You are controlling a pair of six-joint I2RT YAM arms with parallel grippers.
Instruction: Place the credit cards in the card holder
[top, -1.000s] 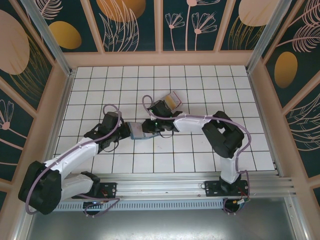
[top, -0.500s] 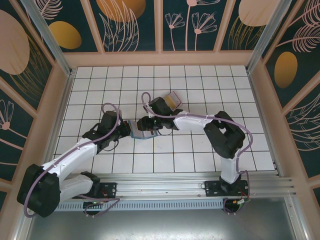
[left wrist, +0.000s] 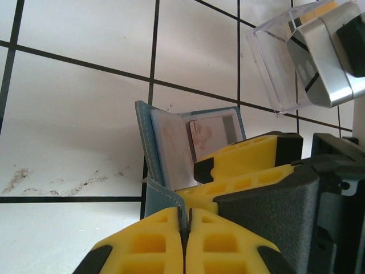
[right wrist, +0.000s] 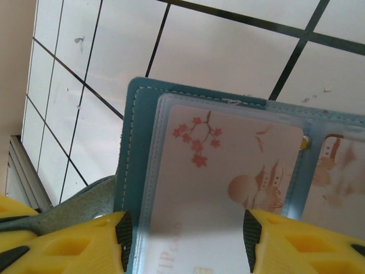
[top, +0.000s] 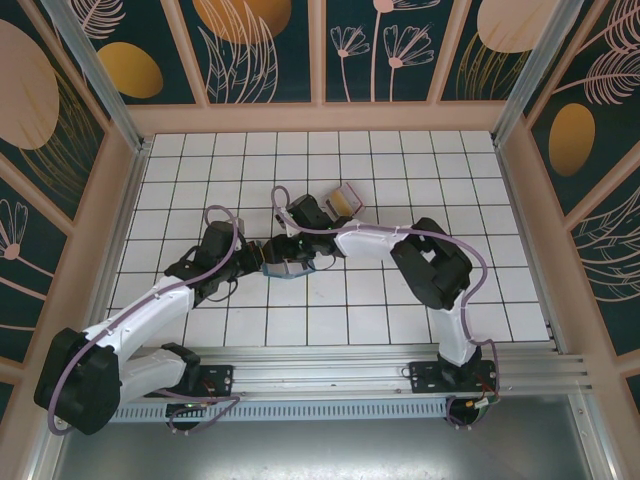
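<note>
As the right arm (top: 370, 240) swings left over the tiled worktop (top: 400, 300), its end effector (right wrist: 185, 228) shifts a little over the open teal wallet (top: 283, 268). Its jaws have been spreading on the way and now stand apart, one finger on each side of the wallet's clear sleeve (right wrist: 165, 148), gripping nothing. The left end effector (left wrist: 185, 228) has not budged: it stays pinched tight on the wallet's near flap, pinning it open. A clear plastic box sits just beyond the wallet, untouched, with something yellow-gold showing inside. A pale printed card (right wrist: 228, 171) lies in the sleeve between the right fingers, so I'd guess settling it in comes next.
</note>
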